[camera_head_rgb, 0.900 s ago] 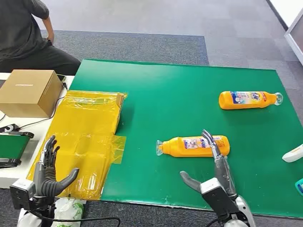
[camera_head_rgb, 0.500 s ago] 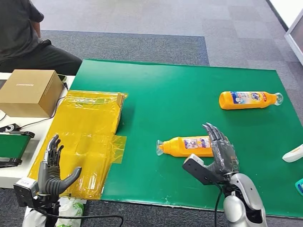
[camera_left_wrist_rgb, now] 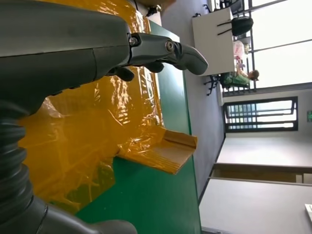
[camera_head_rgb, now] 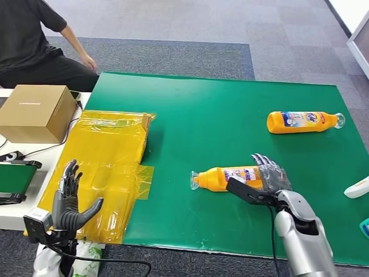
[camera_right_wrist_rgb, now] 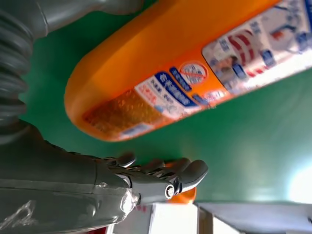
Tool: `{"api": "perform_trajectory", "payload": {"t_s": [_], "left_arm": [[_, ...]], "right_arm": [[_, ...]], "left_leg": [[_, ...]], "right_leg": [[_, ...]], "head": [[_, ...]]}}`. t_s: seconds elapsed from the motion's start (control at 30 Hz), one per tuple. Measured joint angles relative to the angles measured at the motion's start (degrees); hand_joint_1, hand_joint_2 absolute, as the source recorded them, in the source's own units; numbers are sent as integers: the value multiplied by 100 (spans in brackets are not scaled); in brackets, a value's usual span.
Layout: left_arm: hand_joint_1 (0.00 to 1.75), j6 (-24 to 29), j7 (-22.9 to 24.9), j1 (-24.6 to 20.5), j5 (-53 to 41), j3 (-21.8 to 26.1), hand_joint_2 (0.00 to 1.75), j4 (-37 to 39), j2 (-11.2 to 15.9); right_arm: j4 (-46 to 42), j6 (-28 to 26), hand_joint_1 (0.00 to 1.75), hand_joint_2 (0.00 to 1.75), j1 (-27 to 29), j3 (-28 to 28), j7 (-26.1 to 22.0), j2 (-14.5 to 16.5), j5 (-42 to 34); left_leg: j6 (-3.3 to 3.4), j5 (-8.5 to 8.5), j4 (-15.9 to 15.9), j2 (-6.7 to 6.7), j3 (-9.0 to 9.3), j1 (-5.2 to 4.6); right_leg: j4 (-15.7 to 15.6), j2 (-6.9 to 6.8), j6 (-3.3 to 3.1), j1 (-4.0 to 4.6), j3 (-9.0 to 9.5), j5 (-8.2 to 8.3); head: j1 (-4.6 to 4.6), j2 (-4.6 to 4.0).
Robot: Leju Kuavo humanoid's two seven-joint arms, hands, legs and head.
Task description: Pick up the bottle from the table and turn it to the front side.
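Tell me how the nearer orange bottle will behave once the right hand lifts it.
The nearer bottle lies on its side on the green mat; its rounded body will probably roll if nudged. Its glossy plastic and label look smooth, so it may slip in the right hand, which sits at its base end. Gripped there, the cap end would likely droop.

Beside my right robot hand [camera_head_rgb: 270, 178] lies the orange plastic bottle [camera_head_rgb: 228, 178]; its white and blue label [camera_right_wrist_rgb: 235, 68] carries print in blue and red with a round red-ringed emblem, all too blurred for me to read. Well beyond that hand, the second orange plastic bottle [camera_head_rgb: 302, 122] bears a label with large blue characters I cannot make out. The brown cardboard box [camera_head_rgb: 37, 112] far off past my left robot hand [camera_head_rgb: 70, 199] shows one tiny printed line, illegible.
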Motion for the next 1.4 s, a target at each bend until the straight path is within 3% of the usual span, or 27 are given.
{"api": "perform_trajectory", "payload": {"t_s": [0.1, 0.23, 0.27, 0.47, 0.67, 0.9, 1.27, 1.4], "left_arm": [[0, 99, 0, -50, 103, -127, 175, 99, 86], [0, 219, 0, -110, 244, -317, 175, 217, 218], [0, 244, 0, -120, 272, -357, 175, 240, 249], [0, 311, 0, -109, 346, -438, 175, 317, 338], [0, -2, 0, -26, 376, -459, 175, 322, 336], [0, -1169, 0, -112, 584, -706, 175, 756, 333], [0, -1880, 0, -491, 1093, -1469, 175, 1599, 539], [0, -2103, -13, -671, 1298, -1786, 175, 1767, 563]], "right_arm": [[768, 50, 8, 175, -393, 50, -12, -80, 134], [1863, 228, 168, 175, -1030, 236, -227, -170, 284], [2090, 248, 175, 175, -1170, 294, -313, -195, 296], [2265, -63, 175, 175, -1245, 490, -711, -260, 9], [725, -180, 175, 175, -296, 804, -734, -179, -675], [-502, -355, 175, 175, 179, 1540, -927, 348, -1440], [-304, -577, 175, 175, 24, 2506, -1184, 993, -1829], [117, -674, 175, 175, 0, 2894, -1299, 1377, -1973]], "left_leg": [[1, 1, 0, 0, 0, 0], [3, 2, 1, 1, 11, 1], [3, 2, 1, 1, 15, 1], [5, 3, 1, 1, 20, 1], [5, 5, 1, 0, 8, 0], [-5, -1, 0, 4, 1, 4], [-3, 0, 0, 4, -1, 2], [-4, 0, 0, 4, -1, 4]], "right_leg": [[0, 0, 0, 0, 0, 0], [-1, 1, 0, 0, 8, 0], [-2, 1, 0, 0, 11, 0], [-3, 0, 1, 1, 17, 1], [-1, -1, 0, 1, 11, 8], [1, 4, -8, 4, -3, -3], [0, 3, -4, 4, -1, -2], [1, 3, -6, 4, -3, -3]], "head": [[-1, 1], [-1, 0], [-1, -1], [1, 0], [0, -1], [-1, -1], [-1, -1], [-2, -1]]}}
